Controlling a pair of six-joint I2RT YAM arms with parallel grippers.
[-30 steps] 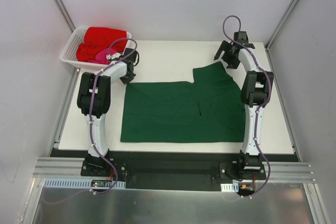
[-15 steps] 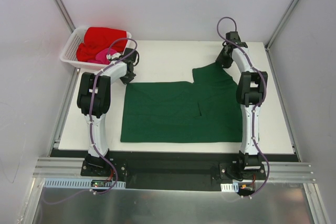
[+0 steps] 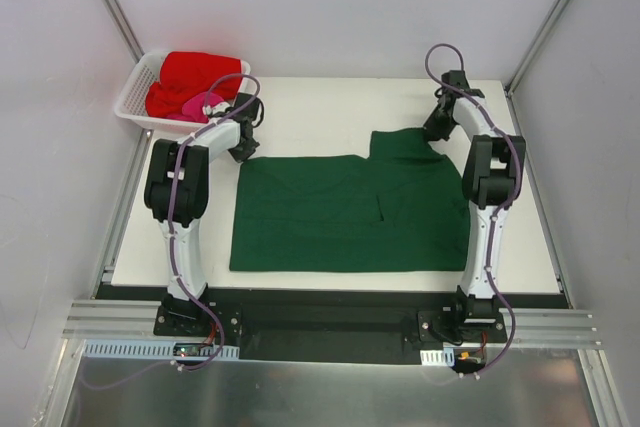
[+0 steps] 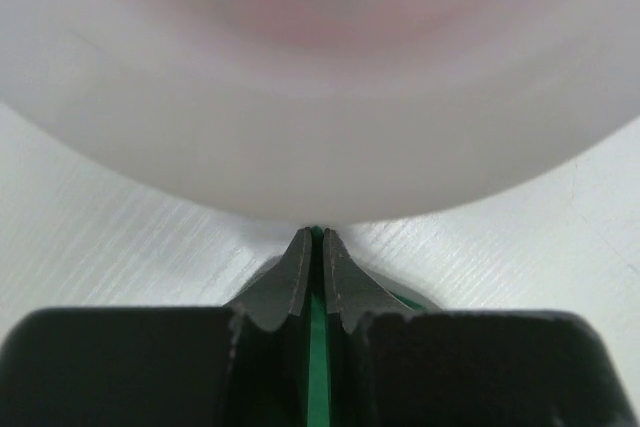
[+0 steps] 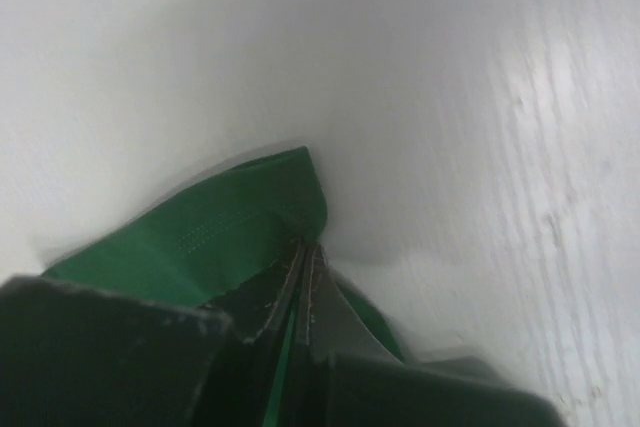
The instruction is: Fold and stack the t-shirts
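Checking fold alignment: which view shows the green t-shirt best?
Top external: nearly the whole green t-shirt shows, spread out. Left wrist: only a green sliver in the left hand; right wrist, a pinched hem corner.

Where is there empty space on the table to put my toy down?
Bare white table lies behind the dark green cloth t-shirt, between the left end effector and right end effector. Another bare strip runs along its right edge. Crowded: the middle, and the white plastic lattice basket corner.
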